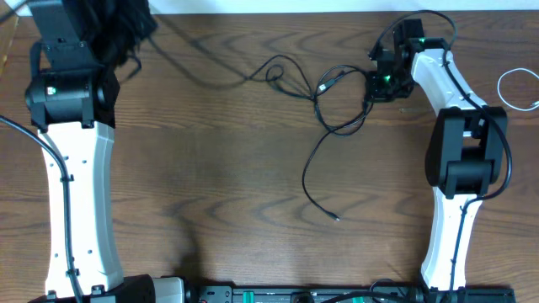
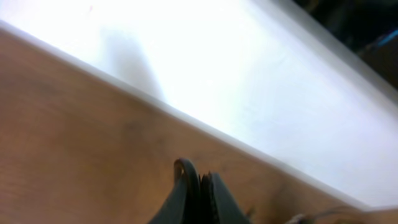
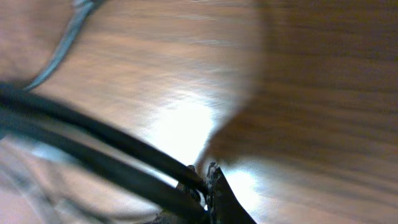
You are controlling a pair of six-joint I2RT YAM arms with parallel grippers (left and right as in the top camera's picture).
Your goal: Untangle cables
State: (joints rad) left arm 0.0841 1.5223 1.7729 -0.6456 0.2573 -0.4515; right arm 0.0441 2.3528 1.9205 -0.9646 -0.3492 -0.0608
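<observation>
The black cable [image 1: 324, 126] lies in loose loops across the middle of the table, with one small plug end [image 1: 337, 218] nearer the front. My right gripper [image 1: 372, 84] is at the cable's right-hand loop near the far edge and is shut on it. In the right wrist view two black strands [image 3: 106, 146] run into the closed fingers [image 3: 205, 180]. The white cable [image 1: 515, 87] lies looped at the far right, apart from the black one. My left gripper [image 2: 200, 182] is shut on the black cable over the table's far left [image 1: 126, 38].
Thicker black wires [image 1: 202, 63] run along the two arms. Beyond the table's far edge is a white surface [image 2: 261, 74]. The wooden tabletop [image 1: 210, 185] stretches between the two arms.
</observation>
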